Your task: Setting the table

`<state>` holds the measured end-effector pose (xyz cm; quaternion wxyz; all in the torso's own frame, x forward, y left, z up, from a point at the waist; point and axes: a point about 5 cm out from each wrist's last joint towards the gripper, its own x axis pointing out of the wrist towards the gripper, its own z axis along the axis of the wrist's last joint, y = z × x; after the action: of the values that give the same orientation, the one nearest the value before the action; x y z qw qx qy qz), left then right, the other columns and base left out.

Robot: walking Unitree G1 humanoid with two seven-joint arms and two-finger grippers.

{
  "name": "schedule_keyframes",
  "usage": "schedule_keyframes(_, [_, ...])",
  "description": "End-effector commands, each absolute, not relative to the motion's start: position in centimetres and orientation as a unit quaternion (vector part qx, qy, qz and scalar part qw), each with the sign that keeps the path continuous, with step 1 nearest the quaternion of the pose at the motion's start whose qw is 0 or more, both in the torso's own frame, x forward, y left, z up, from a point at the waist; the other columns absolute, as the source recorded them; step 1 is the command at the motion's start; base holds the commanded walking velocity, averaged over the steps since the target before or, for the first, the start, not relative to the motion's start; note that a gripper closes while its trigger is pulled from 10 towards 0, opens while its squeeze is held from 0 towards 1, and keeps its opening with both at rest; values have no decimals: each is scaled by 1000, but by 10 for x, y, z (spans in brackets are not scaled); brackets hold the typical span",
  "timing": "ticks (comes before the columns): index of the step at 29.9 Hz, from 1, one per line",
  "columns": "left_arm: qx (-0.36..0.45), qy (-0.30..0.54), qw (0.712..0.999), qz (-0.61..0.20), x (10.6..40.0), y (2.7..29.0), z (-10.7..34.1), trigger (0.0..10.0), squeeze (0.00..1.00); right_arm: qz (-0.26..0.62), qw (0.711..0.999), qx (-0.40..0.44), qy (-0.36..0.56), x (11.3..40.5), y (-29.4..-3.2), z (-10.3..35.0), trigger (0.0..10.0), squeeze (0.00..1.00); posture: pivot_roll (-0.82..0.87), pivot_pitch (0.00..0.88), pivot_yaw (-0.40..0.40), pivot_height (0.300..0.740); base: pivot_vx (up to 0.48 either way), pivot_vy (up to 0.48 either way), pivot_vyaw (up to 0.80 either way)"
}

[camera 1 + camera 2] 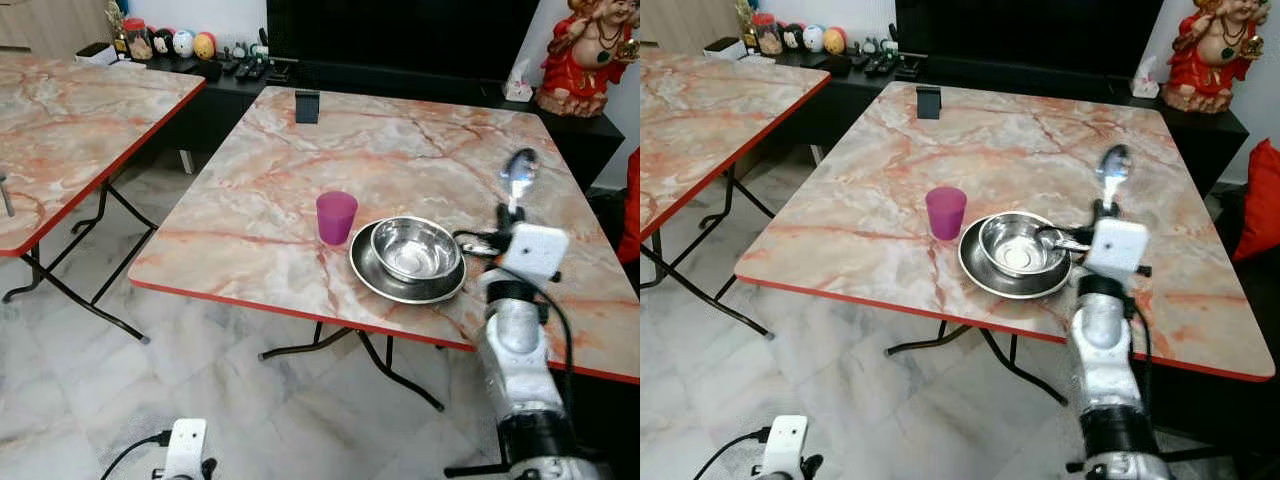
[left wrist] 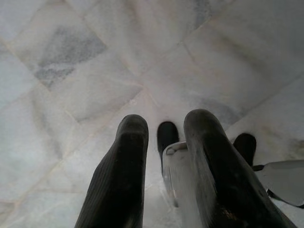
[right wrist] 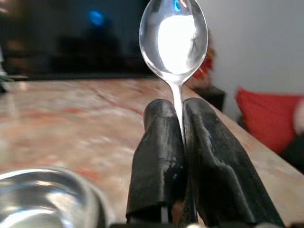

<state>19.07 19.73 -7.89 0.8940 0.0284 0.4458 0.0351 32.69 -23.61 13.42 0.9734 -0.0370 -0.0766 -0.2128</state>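
Steel spoon pinched upright by its handle in your right gripper, just beside the bowl on its plate, presumably so you can lay it alongside. Left gripper hangs over the floor, apparently parted and empty.

Spoon handle disappearing between right claw fingers, lower end hidden. Bowl running off picture edge, blurred. Second surface getting cut by left edge. Red figure getting cropped at top. Shelf trinkets staying too small to identify.
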Motion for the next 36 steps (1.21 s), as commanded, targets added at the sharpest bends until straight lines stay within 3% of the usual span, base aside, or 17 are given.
schedule_keyframes(1, [40, 451, 891, 33, 193, 199, -78, 10000, 0, -231, 972, -12, -43, 330, -250, 130, 10000, 0, 94, 0, -53, 740, 0, 0, 0])
schedule_keyframes(5, [40, 448, 892, 39, 195, 212, -74, 10000, 0, -222, 974, -13, -49, 333, -258, 137, 10000, 0, 92, 0, -53, 740, 0, 0, 0])
schedule_keyframes(13, [43, 449, 890, 66, 182, 249, -71, 10000, 0, -187, 980, -30, -59, 337, -243, 143, 10000, 0, 93, 0, -56, 740, 0, 0, 0])
schedule_keyframes(21, [42, 467, 880, 71, 156, 259, -79, 10000, 0, -181, 982, -26, -48, 336, -237, 136, 10000, 0, 92, 0, -55, 740, 248, 0, 0])
schedule_keyframes(30, [38, 464, 883, 59, 168, 235, -82, 10000, 0, -178, 982, -28, -62, 339, -237, 143, 10000, 0, 95, 0, -62, 740, 277, 0, 0])
schedule_keyframes(36, [28, 454, 890, 38, 189, 198, -80, 10000, 0, -177, 981, -35, -76, 338, -234, 147, 10000, 0, 93, 0, -62, 740, 233, 0, 0])
